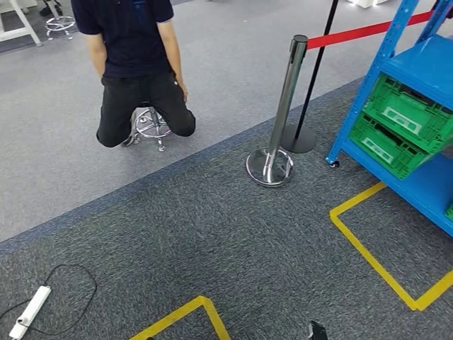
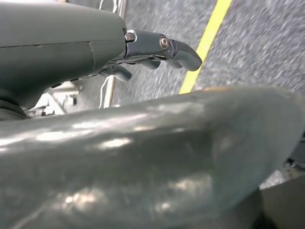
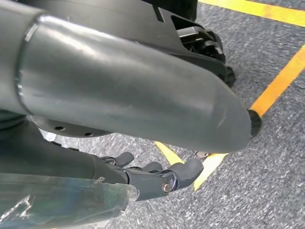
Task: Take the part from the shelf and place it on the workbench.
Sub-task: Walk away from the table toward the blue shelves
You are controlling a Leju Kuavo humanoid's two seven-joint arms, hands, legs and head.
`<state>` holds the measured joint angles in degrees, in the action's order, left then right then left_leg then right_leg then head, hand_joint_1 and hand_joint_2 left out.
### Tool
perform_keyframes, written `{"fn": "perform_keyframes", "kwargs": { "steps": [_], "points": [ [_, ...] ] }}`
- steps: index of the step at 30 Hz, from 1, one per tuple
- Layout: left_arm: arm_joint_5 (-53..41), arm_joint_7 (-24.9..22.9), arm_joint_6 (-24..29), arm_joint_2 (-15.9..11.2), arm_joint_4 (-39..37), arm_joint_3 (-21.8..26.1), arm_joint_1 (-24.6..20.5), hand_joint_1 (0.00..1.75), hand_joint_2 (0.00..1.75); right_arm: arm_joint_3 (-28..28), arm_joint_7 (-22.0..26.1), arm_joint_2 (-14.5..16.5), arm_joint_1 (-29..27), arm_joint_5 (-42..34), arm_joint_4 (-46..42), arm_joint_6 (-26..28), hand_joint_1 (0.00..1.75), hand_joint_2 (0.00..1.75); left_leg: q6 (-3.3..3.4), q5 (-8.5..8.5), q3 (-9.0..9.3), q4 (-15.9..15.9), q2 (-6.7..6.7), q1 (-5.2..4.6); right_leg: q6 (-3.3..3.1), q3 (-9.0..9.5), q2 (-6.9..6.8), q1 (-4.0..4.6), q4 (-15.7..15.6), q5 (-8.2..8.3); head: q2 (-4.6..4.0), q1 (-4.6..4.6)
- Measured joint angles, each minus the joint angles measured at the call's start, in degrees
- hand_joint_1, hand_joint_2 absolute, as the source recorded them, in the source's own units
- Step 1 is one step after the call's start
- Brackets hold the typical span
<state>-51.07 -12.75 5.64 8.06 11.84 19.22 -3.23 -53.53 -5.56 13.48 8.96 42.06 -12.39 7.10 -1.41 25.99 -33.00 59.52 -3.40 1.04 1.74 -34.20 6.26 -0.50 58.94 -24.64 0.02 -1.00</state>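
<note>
Part: cannot be made out; whether it lies in a crate on the shelf cannot be told from the head view.
Shelf [image 1: 398, 60]: blue metal rack at the right edge of the head view, standing on the carpet, its upright leaning across the frame.
Crates [image 1: 403, 124]: two green plastic crates stacked on the shelf's lower level, each with a pale label on its front; contents hidden.
Left robot hand [image 2: 158, 50]: seen in the left wrist view, hanging above the carpet; dark fingers [image 2: 185, 55] loosely extended and slightly apart, holding nothing.
Right robot hand [image 3: 158, 176]: seen in the right wrist view, hanging above the carpet; dark fingers [image 3: 187, 169] gently curved and apart, holding nothing.
Floor markings [image 1: 374, 258]: yellow tape outlining a rectangle on the dark carpet just beside the shelf; a second yellow corner [image 1: 187, 315] near the lower edge.
Barrier post [image 1: 277, 120]: chromed stanchion on a round base, left of the shelf, with a red belt [image 1: 369, 32] running from its top toward the shelf; a dark post [image 1: 312, 85] on a flat base stands just behind it.
Person [image 1: 136, 64]: in dark clothes, seated on a wheeled stool [image 1: 151, 126] on the lighter grey carpet, well apart from the shelf.
Power strip [image 1: 29, 312]: white, with a black cable, lying on the carpet at lower left.
</note>
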Motion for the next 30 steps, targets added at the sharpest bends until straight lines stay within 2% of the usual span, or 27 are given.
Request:
{"fn": "perform_keyframes", "kwargs": {
  "steps": [1, 3, 4, 5, 7, 8, 9, 10, 11, 12, 14, 15, 16, 18, 19, 20, 21, 23, 24, 25, 26, 27, 29, 30],
  "points": [
    [-0.1, -0.1, 0.0, 0.0, 0.0, 0.0, 0.0, 0.0, 0.0, 0.0, 0.0, 0.0, 0.0, -0.1, 0.0, 0.0, 0.0, 0.0, 0.14, -0.11, 0.51, -1.3, -0.69, 0.02, 0.39, -0.18, 0.54, 0.0, 0.0, 0.04, 0.0, -0.01],
    [-0.7, -0.4, -0.3, -0.1, 0.0, -0.2, -0.1, 0.0, 0.0, 0.0, 0.1, 0.0, -0.2, -0.4, 0.0, -0.1, 0.0, 0.0, 0.8, -0.1, 0.66, -1.7, 0.07, -0.1, 1.18, -0.69, 1.38, -0.17, -0.4, 0.21, 0.0, 0.0],
    [-1.1, -0.6, -0.4, -0.1, 0.0, -0.3, -0.1, 0.0, 0.0, 0.0, 0.2, 0.0, -0.4, -0.6, 0.0, -0.1, 0.0, 0.0, 1.21, -0.2, 0.71, -1.8, 0.63, -0.09, 1.49, -1.0, 0.74, -0.16, -0.1, -0.03, 0.0, 0.1],
    [-1.4, -0.7, -0.5, -0.1, 0.0, -0.5, -0.1, 0.0, 0.0, 0.0, 0.4, 0.0, -0.5, -0.8, 0.0, -0.1, 0.0, 0.0, 1.63, -0.29, 0.76, -1.9, 1.28, -0.08, 1.73, -1.73, -0.59, -0.09, 1.1, -0.88, 0.0, 0.34],
    [-1.7, -0.8, -0.6, -0.1, 0.0, -0.8, 0.1, 0.0, 0.0, 0.0, 0.7, 0.0, -0.4, -1.0, 0.0, -0.2, 0.0, 0.0, 2.19, -0.26, 0.82, -2.0, 2.68, -0.24, 1.99, -4.57, -4.11, 0.09, 7.2, -4.36, 0.0, 0.74],
    [-1.7, -0.8, -0.6, -0.2, 0.0, -0.9, 0.3, 0.0, 0.0, 0.0, 0.8, 0.0, -0.3, -1.0, 0.0, -0.2, 0.0, 0.0, 2.38, -0.19, 0.84, -2.0, 3.45, -0.4, 2.1, -6.52, -5.1, 0.07, 11.2, -6.3, 0.0, 0.83],
    [-1.7, -0.8, -0.7, -0.2, 0.0, -1.0, 0.4, 0.0, 0.0, 0.0, 0.9, 0.0, -0.3, -1.0, 0.0, -0.2, 0.0, 0.0, 2.47, -0.12, 0.88, -2.0, 4.22, -0.52, 2.17, -8.11, -5.54, 0.04, 14.5, -7.53, 0.0, 0.82],
    [-1.8, -0.8, -0.7, -0.3, 0.0, -1.0, 0.5, 0.0, 0.0, 0.0, 0.9, 0.0, -0.4, -1.0, 0.0, -0.2, 0.0, 0.0, 2.52, -0.02, 0.95, -2.0, 4.94, -0.59, 2.21, -8.82, -5.74, 0.02, 16.1, -7.73, 0.0, 0.82],
    [-1.8, -0.8, -0.7, -0.3, 0.0, -1.1, 0.5, 0.0, 0.0, 0.0, 0.9, 0.0, -0.5, -1.0, 0.0, -0.2, 0.0, 0.0, 2.5, 0.1, 1.08, -2.0, 5.59, -0.63, 2.21, -8.33, -5.91, 0.01, 15.3, -6.82, 0.0, 0.83],
    [-1.8, -0.8, -0.7, -0.3, 0.0, -1.1, 0.5, 0.0, 0.0, 0.0, 0.9, 0.0, -0.6, -1.0, 0.0, -0.2, 0.0, 0.0, 2.43, 0.26, 1.29, -2.0, 6.18, -0.63, 2.15, -6.7, -6.3, 0.01, 12.4, -5.09, 0.0, 0.84],
    [-1.9, -0.8, -0.8, -0.3, 0.0, -1.1, 0.5, 0.0, 0.0, 0.0, 0.9, 0.0, -0.5, -1.1, 0.0, -0.2, 0.0, 0.0, 2.0, 0.71, 1.86, -1.9, 7.19, -0.83, 1.84, -2.21, -8.71, 0.15, 4.5, -1.65, 0.0, 0.84],
    [-2.0, -0.8, -0.8, -0.3, 0.0, -1.1, 0.5, 0.0, 0.0, 0.0, 0.9, 0.0, -0.4, -1.1, 0.0, -0.2, 0.0, 0.0, 1.72, 0.91, 2.09, -1.9, 7.63, -0.98, 1.54, -0.72, -9.64, 0.26, 1.9, -0.74, 0.0, 0.79],
    [-2.0, -0.8, -0.8, -0.3, 0.0, -1.2, 0.5, 0.0, 0.0, 0.0, 0.9, 0.0, -0.3, -1.1, 0.0, -0.2, 0.0, 0.0, 1.43, 1.03, 2.25, -1.8, 8.05, -1.11, 1.23, -0.03, -10.21, 0.4, 0.6, -0.4, 0.0, 0.78],
    [-2.1, -0.9, -0.9, -0.3, 0.0, -1.2, 0.3, 0.0, 0.0, 0.0, 0.9, 0.0, -0.3, -1.1, 0.0, -0.3, 0.0, 0.0, 0.86, 1.13, 2.52, -2.0, 9.03, -1.1, 0.54, -0.12, -9.15, 0.56, 0.3, -0.3, 0.0, 0.75],
    [-2.2, -0.9, -0.9, -0.3, 0.0, -1.2, 0.3, 0.0, 0.0, 0.0, 0.9, 0.0, -0.3, -1.1, 0.0, -0.3, 0.0, 0.0, 0.51, 1.36, 2.62, -1.9, 8.87, -0.97, 0.2, -0.11, -8.54, 0.5, 0.2, -0.17, 0.0, 0.74],
    [-2.2, -0.9, -0.9, -0.3, 0.0, -1.2, 0.2, 0.0, 0.0, 0.0, 0.9, 0.0, -0.3, -1.1, 0.0, -0.2, 0.0, 0.0, 0.19, 2.04, 2.42, -1.2, 8.03, -0.86, -0.15, -0.04, -7.89, 0.36, 0.0, -0.03, 0.0, 0.6],
    [-2.2, -0.9, -0.9, -0.3, 0.0, -1.2, 0.2, 0.0, 0.0, 0.0, 0.9, 0.0, -0.2, -1.1, 0.0, -0.2, 0.0, 0.0, -0.1, 3.33, 1.62, 0.8, 6.79, -0.76, -0.47, 0.06, -7.21, 0.16, -0.2, 0.11, 0.0, 0.45],
    [-2.3, -0.9, -1.0, -0.3, 0.0, -1.2, 0.3, 0.0, 0.0, 0.0, 0.9, 0.0, -0.1, -1.1, 0.0, -0.2, 0.0, 0.0, -0.36, 6.85, -1.82, 7.9, 4.39, -0.64, -0.86, 0.06, -5.87, -0.02, -0.3, 0.2, 0.0, 0.14],
    [-2.3, -1.0, -1.0, -0.3, -0.1, -1.2, 0.3, 0.0, 0.0, 0.0, 0.9, 0.0, -0.1, -1.1, 0.0, -0.2, 0.0, 0.0, -0.41, 8.14, -3.76, 11.5, 3.99, -0.62, -0.94, 0.05, -5.12, -0.03, -0.3, 0.2, 0.0, 0.11],
    [-2.4, -1.0, -1.0, -0.3, -0.1, -1.2, 0.4, 0.0, 0.0, 0.0, 0.9, 0.0, -0.1, -1.1, 0.0, -0.3, 0.0, 0.0, -0.43, 8.37, -5.08, 13.7, 3.83, -0.6, -0.97, 0.05, -4.36, -0.04, -0.3, 0.2, 0.0, 0.09],
    [-2.4, -1.1, -1.0, -0.3, -0.1, -1.2, 0.5, 0.0, 0.0, 0.0, 0.9, 0.0, -0.2, -1.1, 0.0, -0.3, 0.0, 0.0, -0.42, 7.45, -5.46, 13.8, 3.71, -0.57, -0.93, 0.06, -3.55, -0.07, -0.3, 0.24, 0.0, 0.1],
    [-2.5, -1.1, -1.0, -0.3, -0.1, -1.2, 0.5, 0.0, 0.0, 0.0, 0.9, 0.0, -0.2, -1.1, 0.0, -0.2, 0.0, 0.0, -0.4, 5.53, -4.72, 11.6, 3.48, -0.49, -0.83, 0.08, -2.75, -0.13, -0.3, 0.29, 0.0, 0.11],
    [-2.6, -1.1, -1.0, -0.3, -0.1, -1.2, 0.5, 0.0, 0.0, 0.0, 0.9, 0.0, -0.2, -1.1, 0.0, -0.3, 0.0, 0.0, -0.52, 1.4, -1.41, 3.9, 1.54, -0.08, -0.35, 0.0, -1.25, -0.18, -0.2, 0.38, 0.0, 0.09],
    [-2.6, -1.1, -1.1, -0.3, -0.1, -1.2, 0.4, 0.0, 0.0, 0.0, 0.9, 0.0, -0.1, -1.1, 0.0, -0.3, 0.0, 0.0, -0.54, 0.31, -0.05, 0.8, 0.42, 0.13, -0.01, -0.16, -0.56, -0.17, -0.1, 0.41, 0.0, 0.1]
  ]
}}
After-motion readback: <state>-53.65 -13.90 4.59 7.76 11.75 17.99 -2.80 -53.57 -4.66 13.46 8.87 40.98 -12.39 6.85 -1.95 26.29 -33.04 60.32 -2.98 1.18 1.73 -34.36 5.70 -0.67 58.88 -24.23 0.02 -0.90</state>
